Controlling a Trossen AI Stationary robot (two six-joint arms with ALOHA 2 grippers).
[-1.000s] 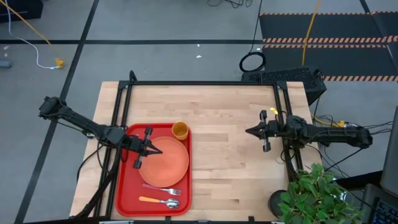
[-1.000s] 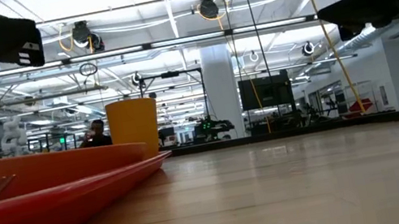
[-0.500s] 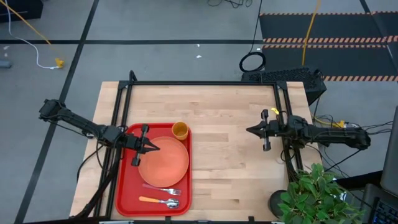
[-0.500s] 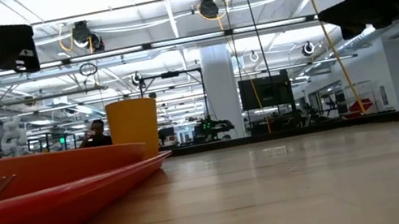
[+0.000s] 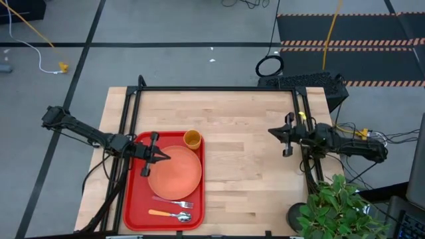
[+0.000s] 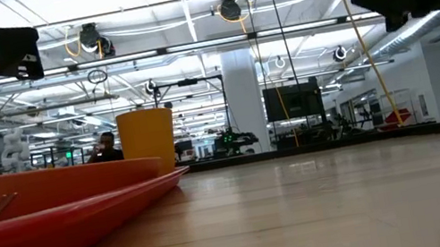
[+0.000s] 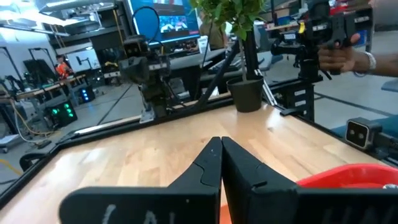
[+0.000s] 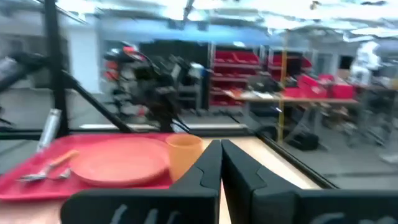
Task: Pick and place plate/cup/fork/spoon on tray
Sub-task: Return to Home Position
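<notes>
All 4 items lie on big red rect. plastic tray (image 5: pixel 136 199). Left gripper (image 5: pixel 163 158) closed, empty, over tray; right gripper (image 5: pixel 271 132) closed, empty, well apart.

A potted plant (image 5: pixel 335 202) sits nearer than the right gripper, at the table's near right corner. Yellow cable (image 5: pixel 30 30) trails on the floor far beyond the left gripper. Hazard-striped mats (image 5: pixel 352 26) lie past the right gripper.

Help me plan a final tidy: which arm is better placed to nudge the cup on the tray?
Left. The left gripper, shut, hovers over the plate on the tray, close to the cup. The right gripper, shut, is across bare table near the far edge.
</notes>
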